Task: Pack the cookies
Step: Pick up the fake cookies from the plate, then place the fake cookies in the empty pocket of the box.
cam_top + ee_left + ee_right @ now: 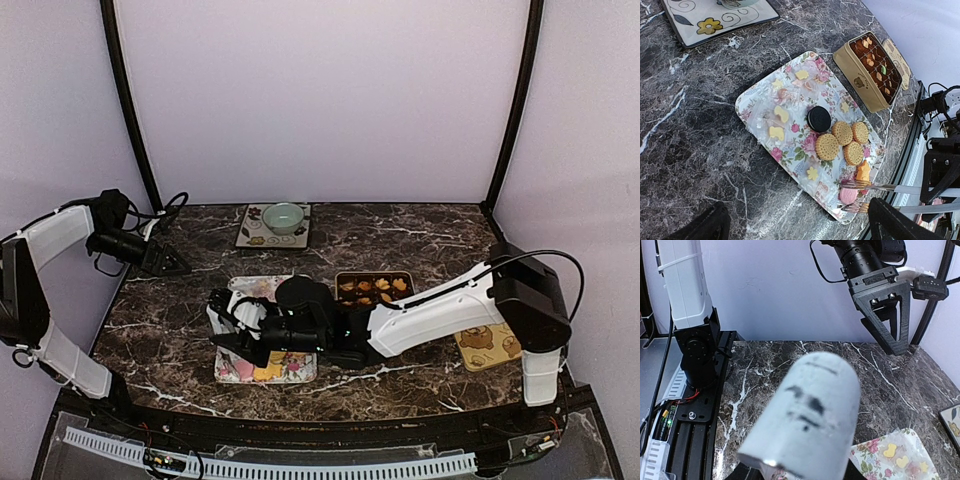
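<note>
The cookies lie on a floral tray (757, 107): a dark round one (819, 119), golden round ones (827, 146), an orange one (863, 171) and a pink one (848, 195). More cookies fill the open tin (872, 70) beside it (373, 290). My right gripper (252, 334) reaches across over the tray (262, 372), shut on white tongs (228, 312). Their handle (810, 415) blocks the lower middle of the right wrist view. The fork-like tong tips (875, 187) sit on either side of the pink cookie. My left gripper (168, 262) hangs open and empty at the far left (797, 212).
A square plate (255, 235) with a green bowl (284, 216) stands at the back. The tin's lid (487, 345) with bear pictures lies right of the tin. The left arm's base and a cable rail (695, 370) edge the table's front side.
</note>
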Tool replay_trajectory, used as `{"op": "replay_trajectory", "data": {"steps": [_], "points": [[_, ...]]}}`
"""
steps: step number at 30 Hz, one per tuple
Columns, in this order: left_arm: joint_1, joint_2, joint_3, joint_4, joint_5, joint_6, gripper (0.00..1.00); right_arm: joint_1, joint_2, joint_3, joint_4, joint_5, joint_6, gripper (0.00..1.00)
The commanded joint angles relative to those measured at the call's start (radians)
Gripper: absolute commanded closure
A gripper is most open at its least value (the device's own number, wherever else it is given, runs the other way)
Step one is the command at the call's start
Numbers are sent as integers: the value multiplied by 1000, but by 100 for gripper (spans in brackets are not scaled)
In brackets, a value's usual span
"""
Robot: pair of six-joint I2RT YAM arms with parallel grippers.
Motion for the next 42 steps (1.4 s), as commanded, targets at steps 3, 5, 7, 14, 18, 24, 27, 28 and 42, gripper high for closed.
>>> {"op": "replay_trajectory", "data": {"steps": [3, 5, 7, 14, 18, 24, 27, 28, 42], "points": [[7, -12, 7, -41, 22, 12, 1, 4, -59, -83, 10, 48, -5, 68], [8, -9, 13, -42, 24, 10, 1, 2, -72, -90, 25, 61, -2, 70], [8, -6, 16, -43, 26, 7, 1, 0, -86, -81, 32, 72, -5, 71], [8, -7, 18, -44, 24, 6, 1, -47, -155, -25, 78, 53, 37, 71], [8, -10, 18, -44, 23, 8, 1, -78, -220, -40, 106, 53, 64, 71], [8, 0, 23, -45, 29, 10, 1, -117, -368, -154, 72, 136, 34, 71], [8, 5, 25, -46, 32, 11, 1, -151, -504, -302, 56, 213, 25, 71], [8, 5, 25, -46, 35, 11, 1, -164, -544, -350, 50, 239, 24, 71], [7, 22, 17, -26, 56, 0, 1, -280, -1039, -761, -183, 509, 61, 70]]}}
